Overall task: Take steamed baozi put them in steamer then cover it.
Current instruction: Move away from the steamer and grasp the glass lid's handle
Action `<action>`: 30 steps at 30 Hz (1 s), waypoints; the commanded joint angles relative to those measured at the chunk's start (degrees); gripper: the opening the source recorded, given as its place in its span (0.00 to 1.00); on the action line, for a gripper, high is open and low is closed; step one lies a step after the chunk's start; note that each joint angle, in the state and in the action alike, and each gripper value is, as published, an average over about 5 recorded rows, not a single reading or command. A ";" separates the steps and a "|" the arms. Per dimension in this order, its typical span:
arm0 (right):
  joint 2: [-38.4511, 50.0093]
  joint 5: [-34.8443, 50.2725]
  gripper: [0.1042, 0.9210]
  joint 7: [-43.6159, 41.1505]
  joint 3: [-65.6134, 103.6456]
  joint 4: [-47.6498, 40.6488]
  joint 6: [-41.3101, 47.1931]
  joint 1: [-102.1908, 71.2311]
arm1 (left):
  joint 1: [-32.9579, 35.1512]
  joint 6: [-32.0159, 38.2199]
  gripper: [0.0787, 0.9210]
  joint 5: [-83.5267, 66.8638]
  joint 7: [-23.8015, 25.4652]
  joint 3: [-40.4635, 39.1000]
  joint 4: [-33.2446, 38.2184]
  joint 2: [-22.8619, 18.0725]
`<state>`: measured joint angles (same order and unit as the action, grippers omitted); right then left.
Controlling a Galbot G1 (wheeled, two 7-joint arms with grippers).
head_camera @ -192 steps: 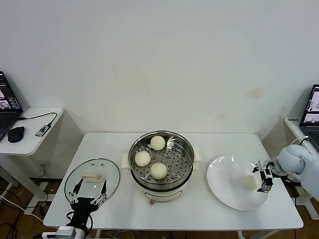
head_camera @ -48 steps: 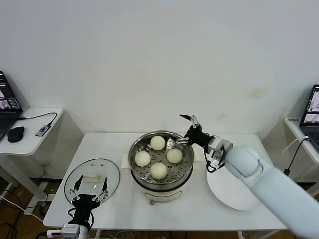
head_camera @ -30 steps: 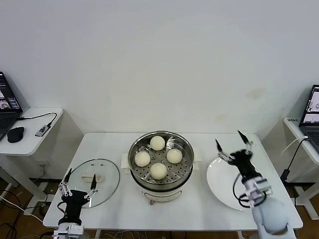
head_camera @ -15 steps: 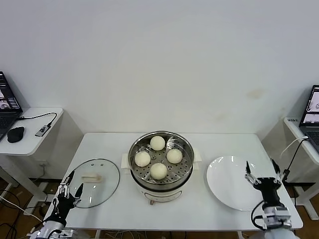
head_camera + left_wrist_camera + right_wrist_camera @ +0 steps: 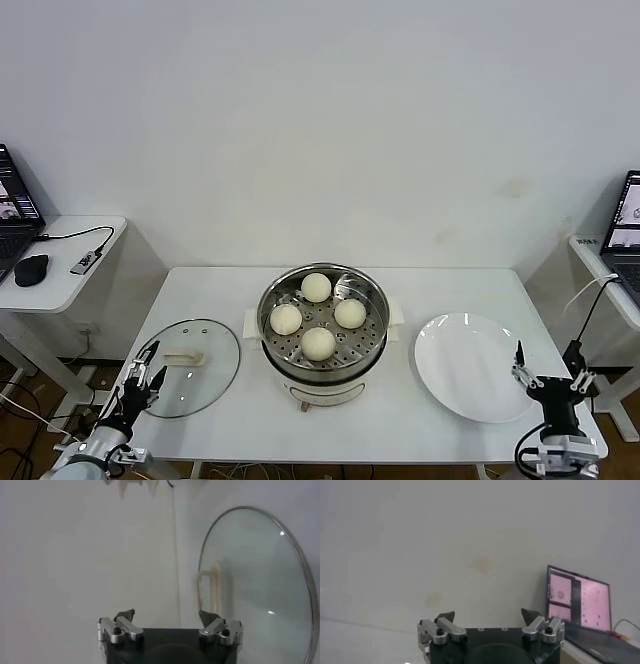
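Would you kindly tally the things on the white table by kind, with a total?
Steamed baozi: 4, all in the steamer
Steamer: 1
Glass cover: 1
White plate: 1
Total: 7

4 cream-white steamed baozi (image 5: 318, 343) are seen against the shiny silver steel of the steamer (image 5: 324, 322), whose tray floor is patterned with rows of small dark perforations; its base is white. The cover (image 5: 186, 366) is of clear glass, edged by a silver metal rim and crossed by a cream-white bar handle (image 5: 184, 356). A plain white plate (image 5: 472, 366) is set on the white counter (image 5: 400, 420). The left gripper (image 5: 140, 378) and right gripper (image 5: 547, 372) are black, with silver metal links at the fingers. The wall (image 5: 330, 130) is off-white, marked by a faint tan stain.
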<state>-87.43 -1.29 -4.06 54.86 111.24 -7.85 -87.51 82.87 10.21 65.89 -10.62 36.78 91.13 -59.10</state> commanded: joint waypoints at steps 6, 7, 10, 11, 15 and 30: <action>-1.03 -0.41 0.88 0.45 1.14 0.70 -0.05 -1.77 | -4.01 0.27 0.88 2.70 0.95 -3.18 -2.99 0.21; -1.00 -0.42 0.88 0.41 1.16 0.73 -0.06 -1.87 | -4.30 0.26 0.88 2.76 1.01 -3.39 -3.18 0.06; -0.86 -0.41 0.88 0.34 1.26 0.74 -0.11 -2.10 | -5.49 0.22 0.88 3.01 1.23 -4.00 -3.82 -0.33; -0.80 -0.40 0.88 0.32 1.31 0.73 -0.13 -2.16 | -5.99 0.21 0.88 3.08 1.27 -4.20 -4.10 -0.42; -0.61 -0.32 0.88 0.27 1.49 0.64 -0.19 -2.38 | -8.28 0.18 0.88 3.40 1.28 -4.87 -5.43 -0.61; -0.21 -0.61 0.88 -0.18 1.69 -0.64 0.18 -2.36 | -14.76 -0.03 0.88 4.90 1.95 -7.15 -11.56 -1.49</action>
<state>-87.57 -1.84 -4.17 56.34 110.92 -7.72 -89.83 71.83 10.21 70.22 -8.91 30.52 83.20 -60.64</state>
